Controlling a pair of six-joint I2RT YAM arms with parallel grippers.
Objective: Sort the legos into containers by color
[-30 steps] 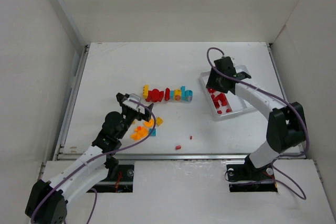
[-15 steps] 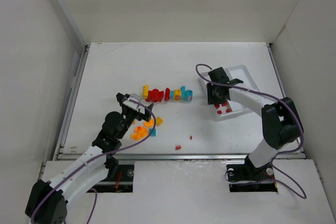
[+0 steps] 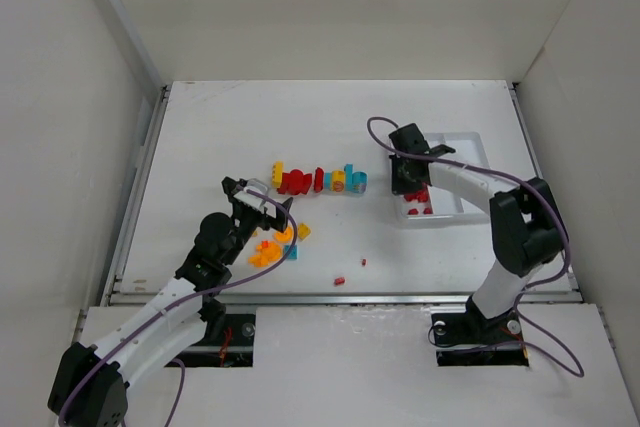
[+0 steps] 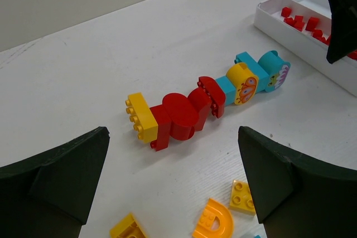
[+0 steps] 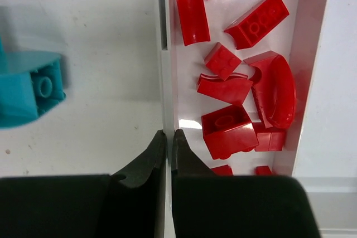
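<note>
A joined row of yellow, red and cyan legos lies mid-table. Loose yellow and orange legos sit under my left gripper, which hovers wide open and holds nothing. The white tray of containers lies at the right; several red legos fill its left compartment. My right gripper is shut on the tray's thin left wall, one finger inside and one outside. A cyan brick ends the row just left of the tray.
Two tiny red pieces lie near the table's front edge. White walls enclose the table on the left, back and right. The right arm's black finger shows at the tray in the left wrist view.
My right gripper dropped from above the tray to its left wall and closed on it. The tray has turned and shifted a little. The left arm stayed still.
</note>
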